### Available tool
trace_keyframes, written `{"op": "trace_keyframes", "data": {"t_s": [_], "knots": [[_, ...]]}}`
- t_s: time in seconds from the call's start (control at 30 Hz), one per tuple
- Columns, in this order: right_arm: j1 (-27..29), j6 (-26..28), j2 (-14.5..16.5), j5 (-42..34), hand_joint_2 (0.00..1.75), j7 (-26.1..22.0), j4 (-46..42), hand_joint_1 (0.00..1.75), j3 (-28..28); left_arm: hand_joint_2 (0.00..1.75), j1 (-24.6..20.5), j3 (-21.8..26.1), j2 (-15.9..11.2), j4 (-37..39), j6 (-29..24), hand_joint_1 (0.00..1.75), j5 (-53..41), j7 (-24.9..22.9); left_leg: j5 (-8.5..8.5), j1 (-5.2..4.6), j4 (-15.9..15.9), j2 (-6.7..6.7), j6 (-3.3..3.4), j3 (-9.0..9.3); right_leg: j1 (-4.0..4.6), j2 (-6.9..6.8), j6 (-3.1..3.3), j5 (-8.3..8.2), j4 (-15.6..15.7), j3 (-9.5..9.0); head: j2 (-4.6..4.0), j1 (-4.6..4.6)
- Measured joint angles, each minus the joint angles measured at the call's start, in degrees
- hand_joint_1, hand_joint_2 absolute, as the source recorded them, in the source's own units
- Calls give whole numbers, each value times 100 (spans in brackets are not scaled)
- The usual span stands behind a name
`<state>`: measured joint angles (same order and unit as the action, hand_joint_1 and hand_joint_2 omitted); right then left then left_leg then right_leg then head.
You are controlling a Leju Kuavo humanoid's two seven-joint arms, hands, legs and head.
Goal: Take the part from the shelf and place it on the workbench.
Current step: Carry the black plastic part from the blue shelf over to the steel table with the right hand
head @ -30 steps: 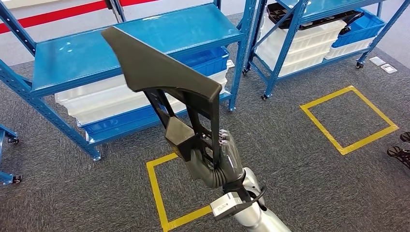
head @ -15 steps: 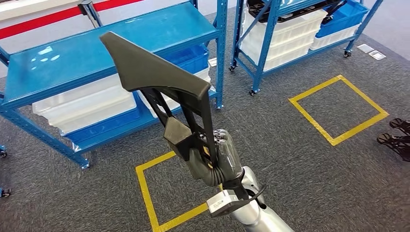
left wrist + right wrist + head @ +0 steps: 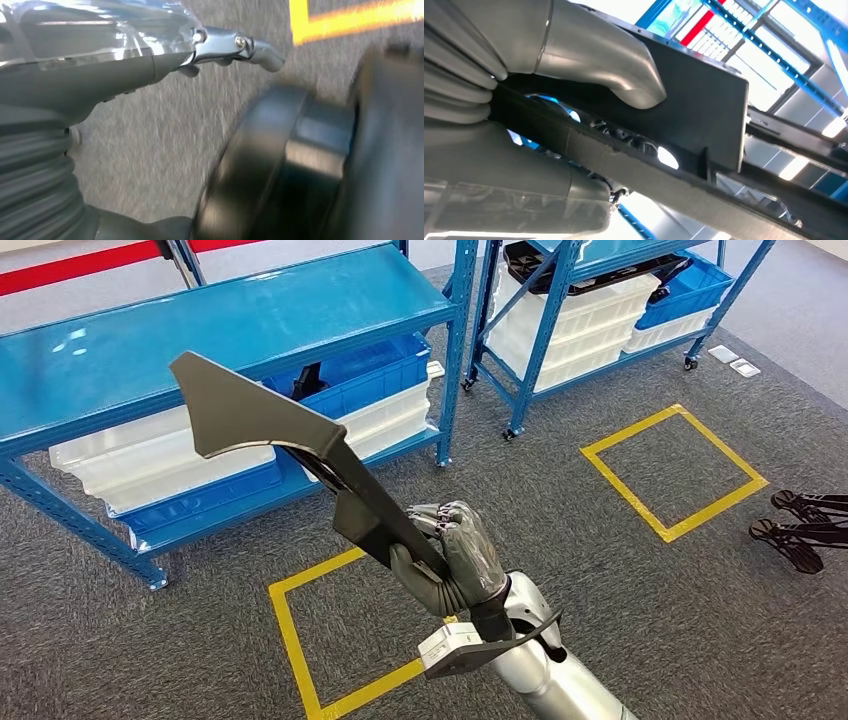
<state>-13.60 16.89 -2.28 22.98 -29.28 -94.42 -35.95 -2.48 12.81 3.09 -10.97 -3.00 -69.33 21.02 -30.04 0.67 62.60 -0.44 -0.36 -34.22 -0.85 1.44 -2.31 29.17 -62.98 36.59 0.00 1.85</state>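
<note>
While the right hand's (image 3: 455, 560) fingers (image 3: 432, 515) were wrapped round the dark part's (image 3: 270, 425) lower end, holding it tilted above the floor before the blue shelf (image 3: 230, 315), the carry was apparently underway; next, finding the desk.

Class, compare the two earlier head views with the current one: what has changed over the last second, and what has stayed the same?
The whole scene has shifted, so the camera moved rather than the blue shelves. The dark part now leans further over to the left, no longer standing nearly upright. The right hand still grips it at its lower end; nothing was let go.
</note>
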Motion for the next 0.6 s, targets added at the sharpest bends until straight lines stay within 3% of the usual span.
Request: {"op": "trace_keyframes", "data": {"t_s": [0.03, 0.1, 0.17, 0.2, 0.23, 0.3, 0.37, 0.47, 0.53, 0.6], "knots": [[-40, -27, -2, 2, 175, -4, 3, 175, -5, 175, 28, 2, -3, 2, 35, 0, 6, -20, 12, 15, -22, 42, 29, 4, 2, -21, -9, 125, -191, 91, 0, -29], [-121, -83, -2, -14, 175, -15, 29, 175, -17, 175, 67, 4, -8, 4, 43, 0, 5, -92, 16, 17, -29, 130, 54, -1, 2, -51, -16, 446, -858, 400, 0, -113], [-181, -124, -2, -37, 175, -22, 85, 175, -27, 175, 74, 23, -9, 6, -12, 0, 51, -240, 13, 21, -29, 225, 55, -2, -4, -63, -22, 560, -1340, 625, 0, -191], [-205, -133, -2, -40, 175, -24, 114, 175, -33, 175, 71, 49, -11, 6, -43, 0, 106, -322, 10, 26, -28, 270, 50, 2, -10, -79, -25, 468, -1292, 602, 0, -223], [-228, -133, -1, -39, 175, -30, 140, 175, -38, 175, 66, 89, -18, 6, -62, 0, 171, -390, 2, 35, -27, 316, 39, 9, -16, -124, -27, 287, -1019, 468, 0, -252], [-277, -129, 5, -38, 175, -58, 172, 175, -45, 175, 60, 172, -57, 6, -51, 0, 259, -463, -24, 34, -18, 407, -8, 28, 1, -344, -31, -8, -286, 124, 0, -312], [-315, -126, 19, -46, 175, -88, 191, 175, -50, 175, 64, 224, -114, 6, -27, 0, 274, -488, -36, 2, -26, 498, -70, 47, 34, -485, -3, -77, 70, -26, 0, -323], [-327, -119, 31, -108, 175, -117, 207, 175, -51, 175, 53, 263, -158, 4, -41, 0, 273, -537, -50, -8, -66, 595, -149, 106, 31, -343, 89, -95, 96, -15, 0, -238], [-332, -102, 54, -176, 175, -141, 209, 175, -47, 175, 41, 290, -169, 4, -120, 0, 288, -577, -247, 15, 176, 408, -181, 31, -5, -242, 164, -115, 118, -22, 0, -176], [-330, -73, 90, -237, 175, -166, 209, 175, -44, 175, 49, 322, -174, 4, -240, 0, 315, -544, -607, 28, 845, 152, -186, -255, -17, -135, 215, -123, 121, -24, 0, -88]]}}
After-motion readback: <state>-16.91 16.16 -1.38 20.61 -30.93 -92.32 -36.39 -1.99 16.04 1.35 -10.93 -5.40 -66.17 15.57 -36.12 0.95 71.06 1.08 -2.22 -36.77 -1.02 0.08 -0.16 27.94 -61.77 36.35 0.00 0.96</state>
